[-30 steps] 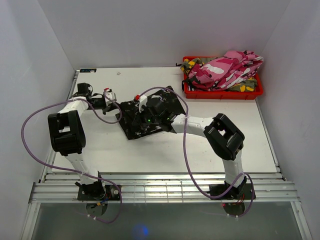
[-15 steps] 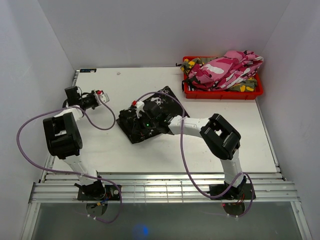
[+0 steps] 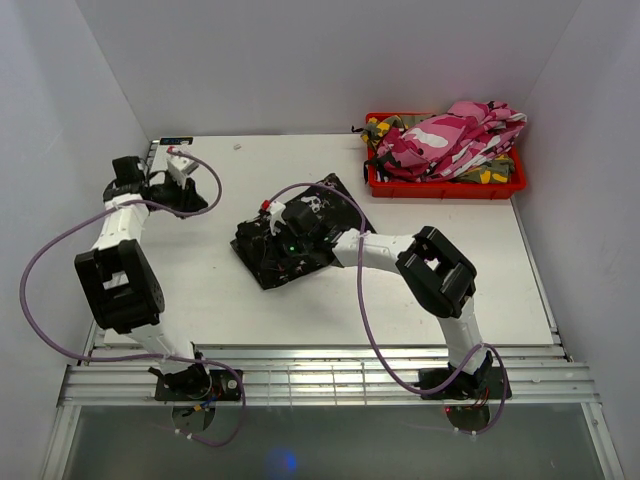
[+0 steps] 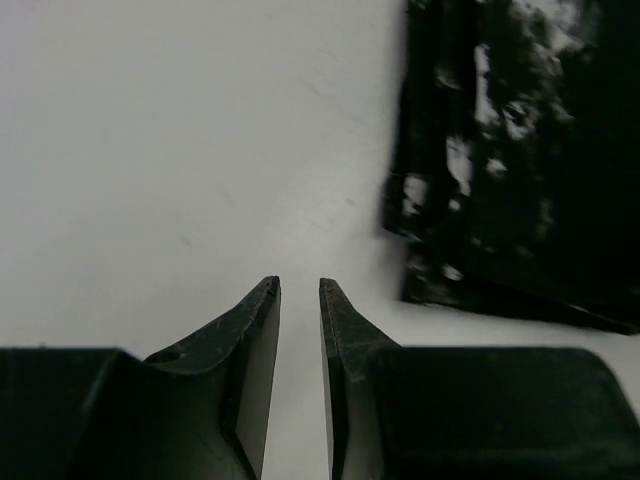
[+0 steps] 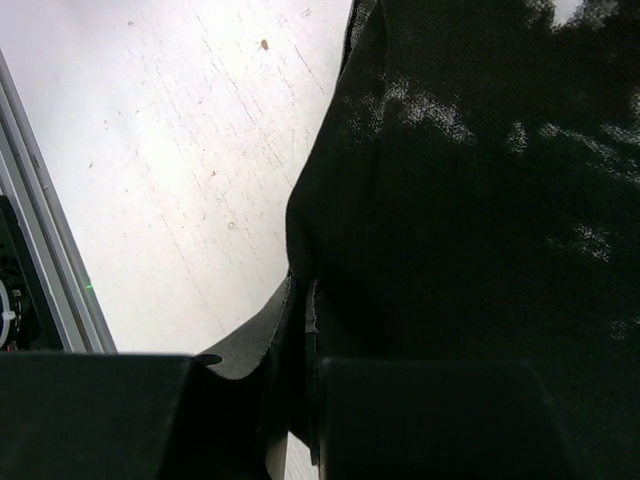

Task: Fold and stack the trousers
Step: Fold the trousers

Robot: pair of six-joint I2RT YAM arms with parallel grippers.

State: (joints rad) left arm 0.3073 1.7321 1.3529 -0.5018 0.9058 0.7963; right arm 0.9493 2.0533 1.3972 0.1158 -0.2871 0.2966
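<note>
The black trousers [image 3: 305, 238] with white splotches lie folded in a small bundle at the middle of the table. My right gripper [image 3: 252, 232] rests at their left edge, shut on a fold of the black cloth [image 5: 470, 200]; its fingertips [image 5: 303, 285] pinch the cloth's rim. My left gripper [image 3: 197, 198] hovers over bare table at the back left, well apart from the bundle. In the left wrist view it [image 4: 298, 285] stands open with nothing between the fingers, and the black trousers [image 4: 510, 160] lie ahead to the right. Pink-white camouflage trousers [image 3: 455, 135] are heaped in the bin.
A red bin [image 3: 440, 188] stands at the back right corner, with green-yellow camouflage cloth [image 3: 385, 128] under the pink heap. White walls close in the table on three sides. A metal rail [image 3: 320, 385] runs along the near edge by the arm bases.
My left gripper let go of the black trousers, opened, and pulled back to the far left. My right gripper stayed shut and the bundle shifted slightly toward the near edge.
</note>
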